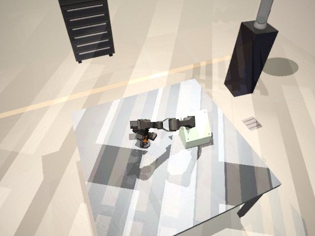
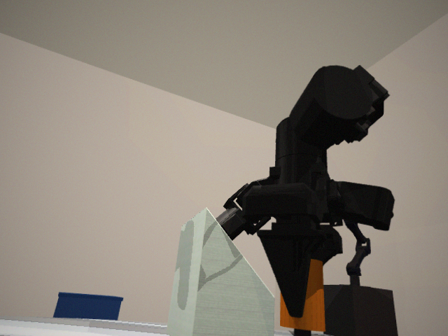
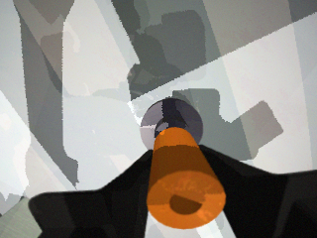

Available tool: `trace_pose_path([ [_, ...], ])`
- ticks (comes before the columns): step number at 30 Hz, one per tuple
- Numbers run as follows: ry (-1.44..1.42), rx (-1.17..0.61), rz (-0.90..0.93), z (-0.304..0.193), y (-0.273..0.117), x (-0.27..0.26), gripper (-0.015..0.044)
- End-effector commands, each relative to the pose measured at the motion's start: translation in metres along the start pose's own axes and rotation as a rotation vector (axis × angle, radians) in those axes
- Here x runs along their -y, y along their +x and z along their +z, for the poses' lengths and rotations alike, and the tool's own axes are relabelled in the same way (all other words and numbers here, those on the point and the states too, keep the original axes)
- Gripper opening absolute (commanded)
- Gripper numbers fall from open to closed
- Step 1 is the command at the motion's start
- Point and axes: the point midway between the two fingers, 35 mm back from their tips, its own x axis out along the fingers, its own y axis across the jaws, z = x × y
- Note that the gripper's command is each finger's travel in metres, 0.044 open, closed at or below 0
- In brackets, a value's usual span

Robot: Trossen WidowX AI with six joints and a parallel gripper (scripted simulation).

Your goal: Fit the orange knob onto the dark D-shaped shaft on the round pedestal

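Observation:
The orange knob [image 1: 145,139] [image 2: 316,296] [image 3: 180,161] is upright between the fingers of my gripper [image 1: 145,137] [image 2: 307,305] [image 3: 174,151], which is shut on it. The round pedestal [image 1: 145,145] [image 3: 194,119] stands on the table directly below the knob. The dark shaft [image 2: 302,332] shows just under the knob's lower edge in the exterior view, so the knob is not down on the pedestal. The knob hides the shaft's upper end, and I cannot tell whether they touch or how the flat sides are turned.
A pale green sloped block [image 1: 198,139] [image 2: 231,292] stands on the table [image 1: 203,198] beside the arm. Beyond the table are a drawer cabinet [image 1: 88,30], a black stand [image 1: 249,55] bearing another arm, and a blue bin [image 2: 88,307]. Striped shadows cross the table.

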Motion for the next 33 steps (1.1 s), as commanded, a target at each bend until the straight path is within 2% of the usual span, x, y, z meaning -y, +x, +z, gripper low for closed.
trace_pose_path([
  [1,0.0,0.0,0.004,-0.001,-0.0019,-0.0007,0.0],
  [7,-0.027,0.0,0.003,-0.001,-0.0051,-0.0012,0.0],
  [13,-0.21,0.0,0.003,0.0009,-0.0041,0.0006,0.0],
  [33,-0.21,0.0,0.003,0.0032,0.0,0.0028,0.0],
])
